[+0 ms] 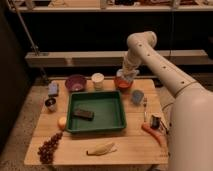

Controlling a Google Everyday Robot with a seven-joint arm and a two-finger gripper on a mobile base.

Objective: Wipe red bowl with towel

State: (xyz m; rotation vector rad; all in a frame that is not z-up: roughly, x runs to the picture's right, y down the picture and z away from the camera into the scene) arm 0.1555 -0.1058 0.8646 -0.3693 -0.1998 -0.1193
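Camera view: white robot arm (156,56) bent at a high elbow, forearm dropping steeply to the claw (126,75) — clenched on the pale blue-grey cloth towel (131,74) — directly over the round orange-red bowl (121,85) at the wooden counter's (131,146) far edge.

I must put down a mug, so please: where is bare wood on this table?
Bare: the front strip between the yellow banana and the orange carrot. Crowded: the back row, where the gripper holds the pale cloth towel at the round red bowl beside the white cup.
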